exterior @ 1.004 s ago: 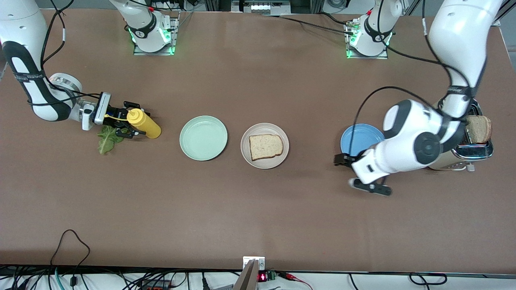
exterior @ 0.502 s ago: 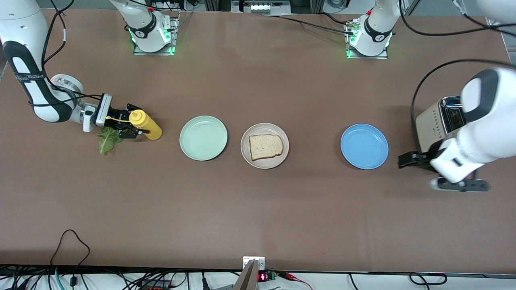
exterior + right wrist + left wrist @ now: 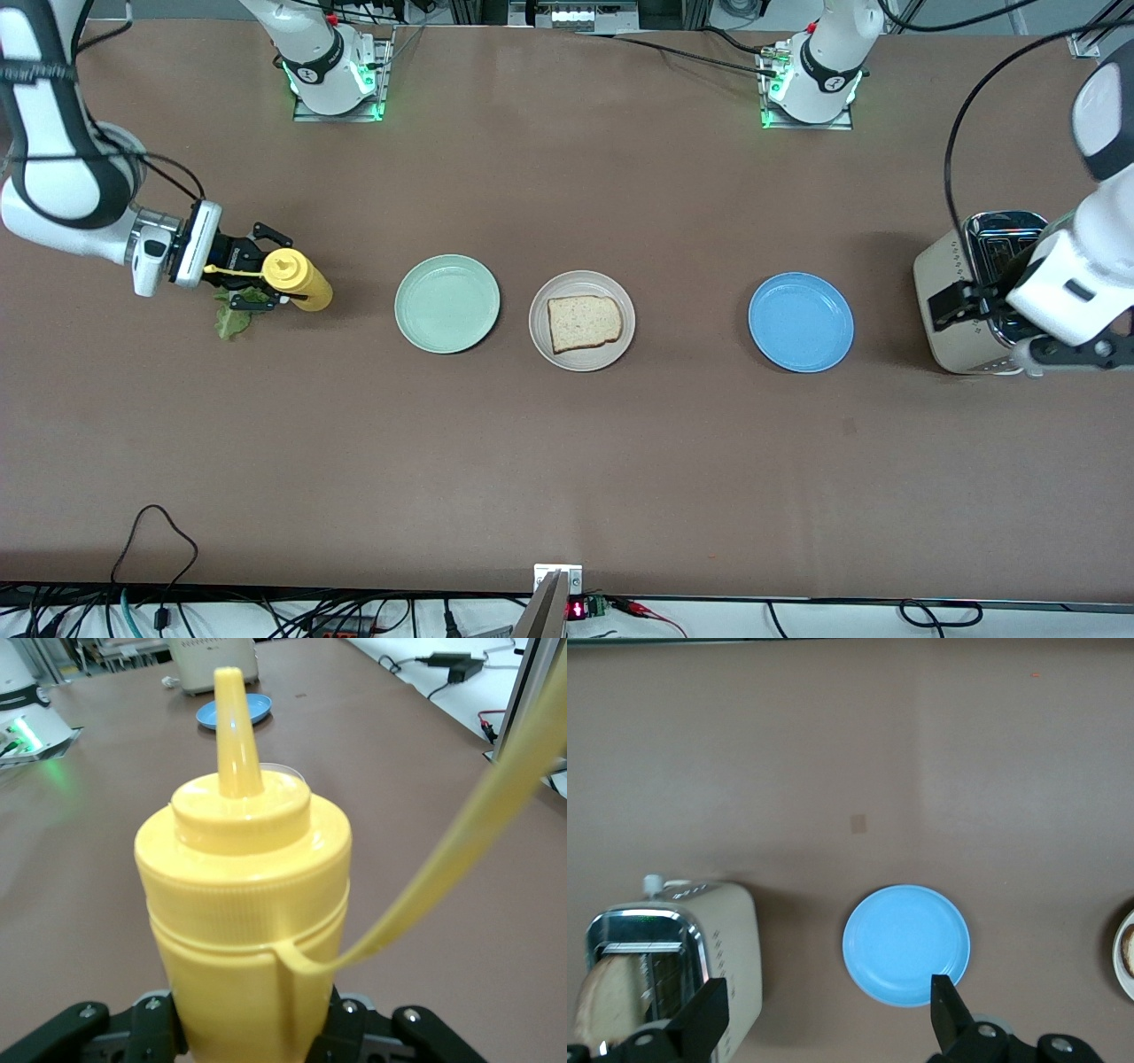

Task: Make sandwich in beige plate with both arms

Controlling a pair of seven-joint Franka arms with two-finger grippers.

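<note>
The beige plate (image 3: 620, 306) sits mid-table with one slice of bread (image 3: 583, 322) on it. A second bread slice (image 3: 604, 1008) stands in a slot of the toaster (image 3: 950, 341). The lettuce leaf (image 3: 232, 322) lies on the table at the right arm's end. My right gripper (image 3: 257, 276) is shut on a yellow squeeze bottle (image 3: 297, 279), well above the table; the bottle (image 3: 244, 895) fills the right wrist view, with the gripper (image 3: 248, 1032) round its body. My left gripper (image 3: 955, 303) is open and empty, over the toaster's side toward the blue plate; its fingers (image 3: 702, 1026) are high above the table.
A mint-green plate (image 3: 447, 303) lies beside the beige plate toward the right arm's end. A blue plate (image 3: 801, 321) lies between the beige plate and the toaster, and shows in the left wrist view (image 3: 905, 943). Cables run along the table's near edge.
My left arm has swung from over the blue plate out to the toaster. My right gripper has drawn back toward its end with the bottle, which now stands more upright.
</note>
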